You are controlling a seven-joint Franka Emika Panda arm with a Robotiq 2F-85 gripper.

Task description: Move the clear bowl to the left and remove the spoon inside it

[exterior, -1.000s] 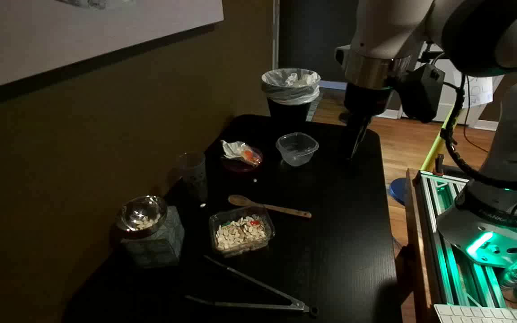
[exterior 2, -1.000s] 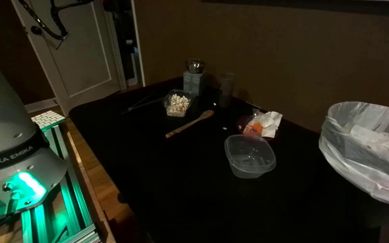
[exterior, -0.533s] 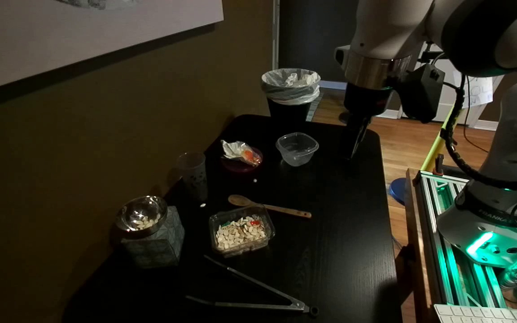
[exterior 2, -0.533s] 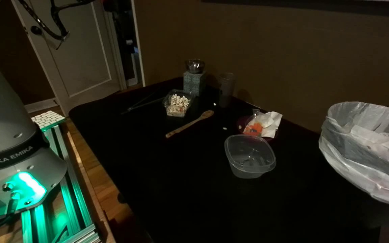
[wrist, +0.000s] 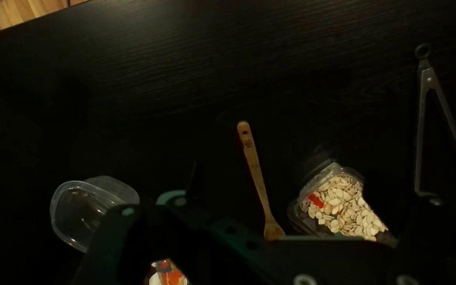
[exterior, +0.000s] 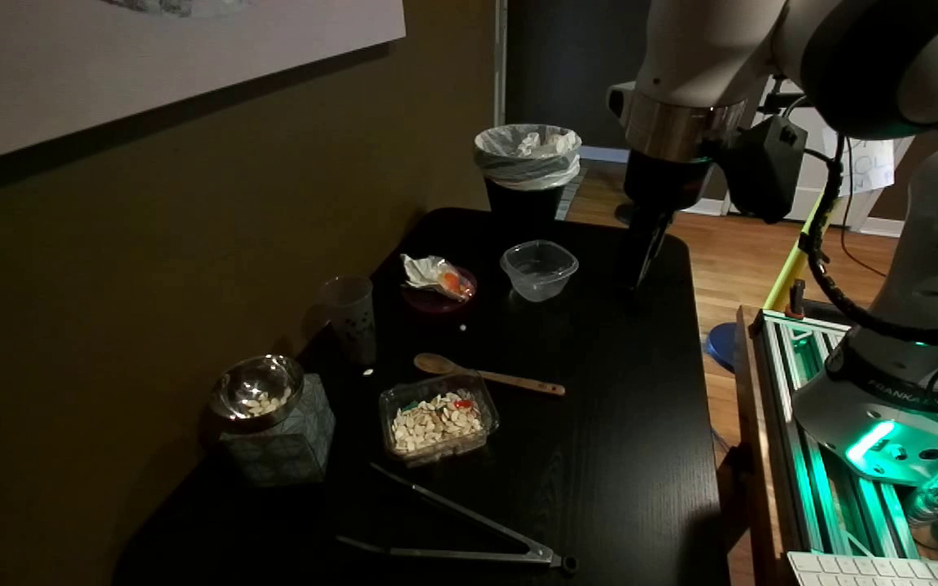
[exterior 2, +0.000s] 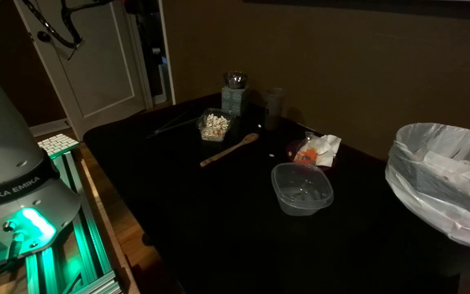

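Position: the clear bowl (exterior: 541,283) stands upright on the counter (exterior: 615,439), toward the end nearest the bin (exterior: 528,172); the wooden spoon (wrist: 257,170) lies outside it. My fingers (exterior: 650,244) hang above the counter, apart from the clear bowl — they are spread wide. Handling: I expect thin, light plastic, flexible and slippery. I should straddle one wall at the rim — low force, or it may buckle.

Dim light gives the black tabletop (exterior: 624,472) a faint sheen; beside it, the Franka robot base (exterior: 884,415) glares green and the brown wall (exterior: 273,212) lies shadowy.
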